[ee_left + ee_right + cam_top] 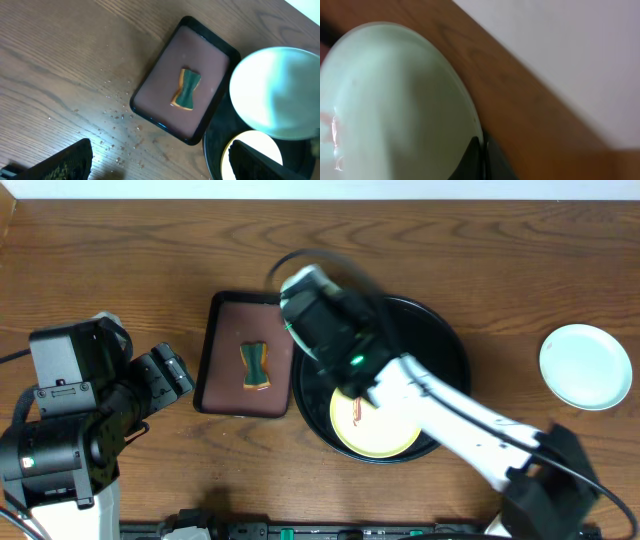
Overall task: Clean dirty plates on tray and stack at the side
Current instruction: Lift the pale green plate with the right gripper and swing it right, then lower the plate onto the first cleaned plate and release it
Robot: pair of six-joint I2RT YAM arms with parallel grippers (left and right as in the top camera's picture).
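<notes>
- The right gripper (481, 147) is nearly shut, its two dark fingers pinching the rim of a mint plate (395, 100) at the plate's lower edge.
- In the left wrist view that plate (275, 92) looks blurred and large. I judge it to be lifted and tilted over the edge of the black tray (450, 340) nearest the brown tray, not resting flat.
- Handling, as a judgement: the plate is stiff, light and smooth-glazed, so it may swivel or slip in a thin rim pinch. It would chip if dropped, so it is best held deep on the rim and kept moving slowly.
- A yellow plate (375, 425) with a red-brown smear lies flat in the black tray, under the right arm.
- A second mint plate (586, 366) sits alone on the table (120, 250), well apart to the right of the tray. It looks clean.
- The brown tray (215, 380) sits just beside the black tray, with a green-and-orange sponge (256, 365) at its middle.
- The left gripper (161, 145) hangs wide open with nothing in it, near the brown tray.
</notes>
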